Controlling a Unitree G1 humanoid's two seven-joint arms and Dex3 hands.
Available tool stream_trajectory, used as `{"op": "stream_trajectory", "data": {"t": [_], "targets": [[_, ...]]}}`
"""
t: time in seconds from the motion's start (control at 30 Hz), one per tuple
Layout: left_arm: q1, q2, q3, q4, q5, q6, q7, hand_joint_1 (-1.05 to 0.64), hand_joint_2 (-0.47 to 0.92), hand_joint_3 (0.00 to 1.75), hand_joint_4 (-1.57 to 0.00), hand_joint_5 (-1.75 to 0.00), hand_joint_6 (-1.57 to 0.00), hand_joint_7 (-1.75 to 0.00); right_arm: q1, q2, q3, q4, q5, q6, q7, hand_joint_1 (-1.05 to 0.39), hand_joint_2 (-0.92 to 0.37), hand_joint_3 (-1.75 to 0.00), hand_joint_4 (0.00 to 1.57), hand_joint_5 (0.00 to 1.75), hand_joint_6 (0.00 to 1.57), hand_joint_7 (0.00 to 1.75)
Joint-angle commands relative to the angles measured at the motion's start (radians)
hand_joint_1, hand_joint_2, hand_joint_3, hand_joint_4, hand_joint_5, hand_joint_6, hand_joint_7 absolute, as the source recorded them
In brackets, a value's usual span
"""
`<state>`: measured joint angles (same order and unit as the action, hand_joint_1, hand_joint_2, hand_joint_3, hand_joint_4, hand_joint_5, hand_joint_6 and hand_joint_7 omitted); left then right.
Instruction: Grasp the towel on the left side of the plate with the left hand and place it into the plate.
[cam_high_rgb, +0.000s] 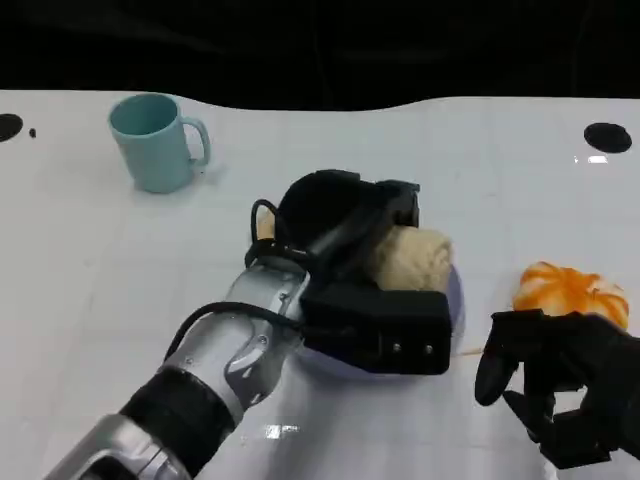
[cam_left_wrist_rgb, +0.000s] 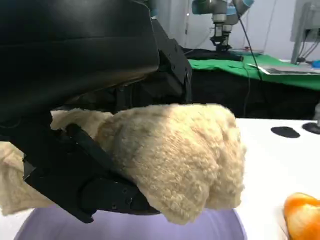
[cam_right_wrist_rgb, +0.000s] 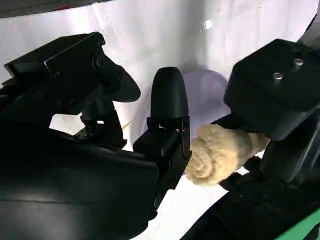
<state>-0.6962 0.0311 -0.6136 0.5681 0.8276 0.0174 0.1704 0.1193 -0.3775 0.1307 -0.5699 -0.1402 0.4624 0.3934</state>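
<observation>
My left hand (cam_high_rgb: 345, 225) grips a rolled beige towel (cam_high_rgb: 410, 258) and holds it over the lavender plate (cam_high_rgb: 455, 290) at the table's middle. In the left wrist view the fluffy towel (cam_left_wrist_rgb: 175, 155) sits between the black fingers (cam_left_wrist_rgb: 100, 195), just above the plate's rim (cam_left_wrist_rgb: 125, 227). The right wrist view shows the towel (cam_right_wrist_rgb: 220, 152) in front of the plate (cam_right_wrist_rgb: 205, 97), with the left hand's black body (cam_right_wrist_rgb: 275, 85) beside it. My right hand (cam_high_rgb: 560, 385) hovers near the table's front right, fingers apart and holding nothing.
A teal mug (cam_high_rgb: 155, 140) stands at the back left. An orange peeled fruit (cam_high_rgb: 572, 292) lies right of the plate, just beyond my right hand, and shows in the left wrist view as the fruit (cam_left_wrist_rgb: 302, 220). The white table (cam_high_rgb: 90, 290) is bare on the left.
</observation>
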Motion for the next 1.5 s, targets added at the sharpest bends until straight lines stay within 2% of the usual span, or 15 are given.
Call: {"op": "stream_trajectory", "data": {"t": [0.03,0.1,0.17,0.23,0.33,0.43,0.6,0.9,1.0,1.07,1.27,1.33,1.37,1.43,1.5], "targets": [[-0.008,0.012,-0.018,0.021,0.02,0.005,-0.006,-0.3,0.86,0.11,-0.81,-1.69,-0.94,-0.61,-0.003,-0.013,-0.004,-0.011,-0.003,0.018,0.0,0.02,-0.57,-1.09,0.74,1.75,0.69,1.44],[-0.007,0.029,-0.03,0.017,0.018,-0.006,-0.046,-0.33,0.9,0.04,-0.74,-1.26,-0.92,-0.36,-0.003,-0.015,-0.005,-0.01,-0.002,0.014,0.001,0.03,-0.57,-1.09,0.74,1.75,0.69,1.45],[-0.01,0.049,-0.038,0.0,0.01,0.002,-0.131,-0.4,0.92,0.06,-0.6,-0.82,-0.76,-0.13,-0.003,-0.015,-0.006,-0.009,-0.002,0.011,0.002,0.03,-0.57,-1.08,0.74,1.75,0.69,1.45],[-0.011,0.06,-0.041,-0.018,0.009,0.018,-0.2,-0.49,0.92,0.11,-0.51,-0.43,-0.58,-0.03,-0.002,-0.018,-0.007,-0.007,-0.001,0.003,0.003,0.03,-0.57,-1.08,0.74,1.75,0.69,1.45],[-0.005,0.066,-0.04,-0.036,0.01,0.027,-0.232,-0.58,0.92,0.11,-0.41,-0.25,-0.39,0.0,-0.002,-0.019,-0.01,-0.004,0.0,-0.003,0.004,0.03,-0.57,-1.08,0.74,1.75,0.69,1.45],[0.001,0.07,-0.036,-0.054,0.006,0.031,-0.249,-0.63,0.92,0.12,-0.32,-0.18,-0.26,0.0,-0.004,-0.021,-0.009,-0.009,-0.002,0.012,0.006,0.02,-0.58,-1.08,0.73,1.75,0.69,1.45],[0.008,0.092,-0.022,-0.098,-0.01,0.018,-0.277,-0.7,0.92,0.12,-0.31,-0.18,-0.23,-0.01,-0.006,-0.024,-0.009,-0.004,-0.003,0.004,0.007,0.01,-0.57,-1.08,0.73,1.75,0.69,1.45],[0.079,0.197,0.05,-0.306,-0.06,-0.022,-0.338,-0.63,0.92,0.2,-0.46,-0.27,-0.44,-0.09,-0.012,-0.023,-0.015,0.016,0.01,-0.01,0.007,0.03,-0.57,-1.08,0.74,1.75,0.7,1.45],[0.12,0.211,0.091,-0.385,-0.105,-0.009,-0.385,-0.57,0.92,0.23,-0.58,-0.35,-0.52,-0.11,-0.011,-0.027,-0.016,0.017,0.007,-0.018,0.008,0.03,-0.57,-1.09,0.74,1.75,0.7,1.45],[0.156,0.212,0.131,-0.443,-0.16,0.006,-0.419,-0.51,0.92,0.21,-0.61,-0.54,-0.6,-0.11,-0.011,-0.028,-0.016,0.02,0.007,-0.024,0.007,0.03,-0.57,-1.09,0.74,1.75,0.7,1.45],[0.303,0.206,0.295,-0.69,-0.413,0.155,-0.58,-0.29,0.92,0.22,-0.83,-0.74,-0.86,-0.17,-0.015,-0.024,-0.013,0.027,0.011,-0.026,0.008,0.03,-0.57,-1.09,0.74,1.75,0.69,1.46],[0.373,0.186,0.364,-0.778,-0.532,0.208,-0.608,-0.17,0.9,0.31,-0.83,-0.84,-0.96,-0.19,-0.018,-0.027,-0.008,0.027,0.006,-0.023,0.007,0.03,-0.57,-1.09,0.73,1.75,0.69,1.46],[0.403,0.177,0.392,-0.811,-0.582,0.23,-0.615,-0.12,0.85,0.44,-0.83,-0.93,-1.01,-0.22,-0.021,-0.028,-0.006,0.027,0.005,-0.021,0.007,0.02,-0.57,-1.09,0.73,1.75,0.69,1.46],[0.458,0.165,0.436,-0.871,-0.666,0.278,-0.623,-0.06,0.63,0.9,-0.83,-1.11,-1.04,-0.36,-0.024,-0.029,-0.003,0.025,0.002,-0.016,0.007,0.02,-0.57,-1.09,0.74,1.75,0.69,1.46],[0.509,0.174,0.465,-0.929,-0.727,0.323,-0.633,-0.05,0.52,1.11,-0.81,-1.23,-0.96,-0.63,-0.025,-0.027,-0.002,0.021,0.003,-0.01,0.007,0.02,-0.57,-1.09,0.74,1.75,0.69,1.46]]}}
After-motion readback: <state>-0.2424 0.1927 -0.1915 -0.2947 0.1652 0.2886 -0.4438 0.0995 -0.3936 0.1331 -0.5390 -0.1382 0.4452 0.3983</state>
